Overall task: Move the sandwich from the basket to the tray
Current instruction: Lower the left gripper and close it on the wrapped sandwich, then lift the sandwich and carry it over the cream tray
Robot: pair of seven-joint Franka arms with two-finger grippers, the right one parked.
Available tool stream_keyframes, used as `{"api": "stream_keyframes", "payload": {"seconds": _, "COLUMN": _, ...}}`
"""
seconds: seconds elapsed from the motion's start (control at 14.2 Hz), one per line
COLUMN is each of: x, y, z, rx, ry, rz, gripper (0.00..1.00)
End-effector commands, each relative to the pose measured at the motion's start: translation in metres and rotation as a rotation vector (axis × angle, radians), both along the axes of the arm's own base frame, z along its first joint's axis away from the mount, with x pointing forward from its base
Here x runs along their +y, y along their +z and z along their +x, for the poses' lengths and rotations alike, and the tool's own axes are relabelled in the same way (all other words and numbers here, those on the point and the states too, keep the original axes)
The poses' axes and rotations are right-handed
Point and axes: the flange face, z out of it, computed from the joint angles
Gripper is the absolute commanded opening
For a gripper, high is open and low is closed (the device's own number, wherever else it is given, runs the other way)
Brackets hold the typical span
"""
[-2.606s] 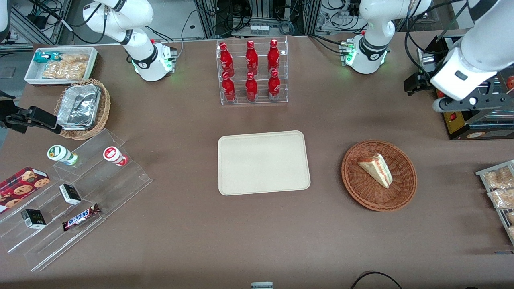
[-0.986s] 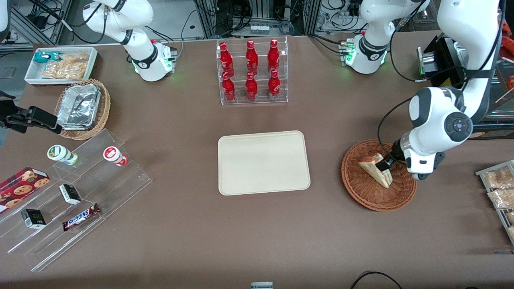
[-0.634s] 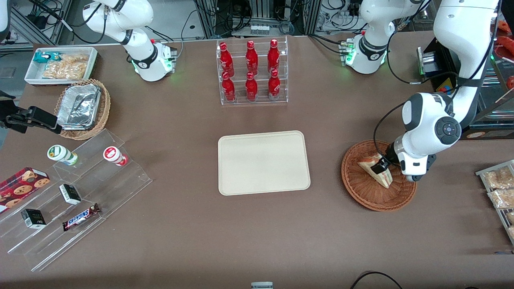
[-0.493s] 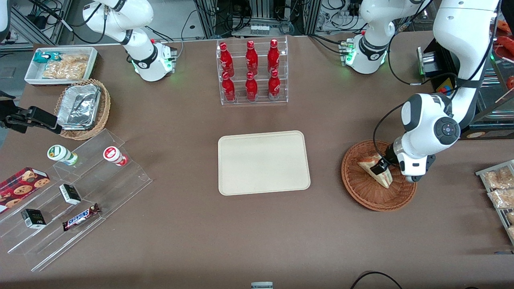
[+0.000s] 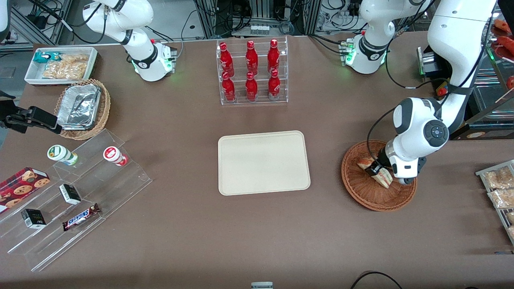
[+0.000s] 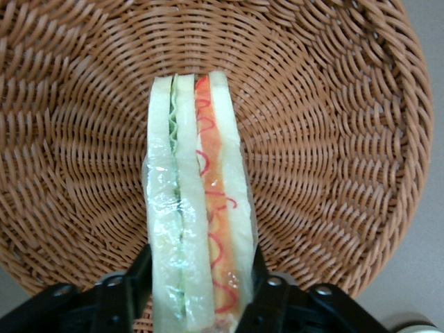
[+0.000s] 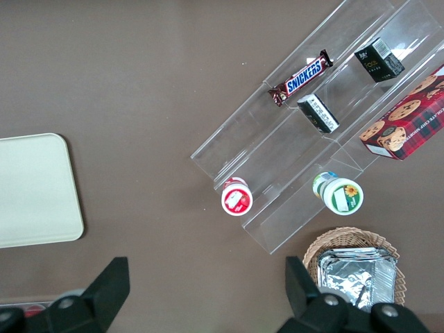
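A brown table [image 5: 180, 224] is sitting in a lab, cables and racks lining its edge farthest from the front camera. The cream tray [image 5: 264, 162] is lying mid-table, bare, well apart from the reddish wicker basket [image 5: 363, 192] toward the working arm's end. The claw [image 6: 198, 295] is reaching down into the basket, its two fingers [image 6: 132, 288] pressing against the flat sides of the sandwich [image 6: 198, 208], which is resting on the basket floor.

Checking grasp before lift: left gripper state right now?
Left gripper: down in the basket, fingers against both flat sides of the sandwich, shut on it; sandwich not yet lifted.
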Motion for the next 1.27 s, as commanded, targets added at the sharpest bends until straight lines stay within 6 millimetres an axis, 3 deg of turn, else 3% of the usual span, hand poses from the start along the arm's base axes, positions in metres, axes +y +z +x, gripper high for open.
{"api": "stream_keyframes", "payload": {"seconds": 0.0, "x": -0.011, "y": 0.007, "z": -0.001, "rx": -0.023, "ry": -0.004, "rz": 0.003, "gripper": 0.16}}
{"api": "stream_keyframes", "payload": {"seconds": 0.14, "x": -0.012, "y": 0.015, "z": 0.002, "rx": -0.033, "ry": -0.022, "rz": 0.009, "gripper": 0.12}}
{"api": "stream_keyframes", "payload": {"seconds": 0.28, "x": -0.015, "y": 0.036, "z": 0.01, "rx": -0.025, "ry": -0.091, "rz": 0.04, "gripper": 0.12}}
{"api": "stream_keyframes", "payload": {"seconds": 0.56, "x": -0.062, "y": 0.108, "z": 0.03, "rx": 0.053, "ry": -0.246, "rz": 0.058, "gripper": 0.12}}
{"api": "stream_keyframes", "payload": {"seconds": 0.7, "x": -0.118, "y": 0.119, "z": 0.024, "rx": 0.04, "ry": -0.34, "rz": 0.064, "gripper": 0.12}}
{"api": "stream_keyframes", "payload": {"seconds": 0.99, "x": -0.22, "y": 0.103, "z": 0.0, "rx": -0.011, "ry": -0.594, "rz": 0.181, "gripper": 0.12}}
{"api": "stream_keyframes", "payload": {"seconds": 1.2, "x": -0.289, "y": 0.092, "z": -0.018, "rx": -0.027, "ry": -0.661, "rz": 0.169, "gripper": 0.13}}
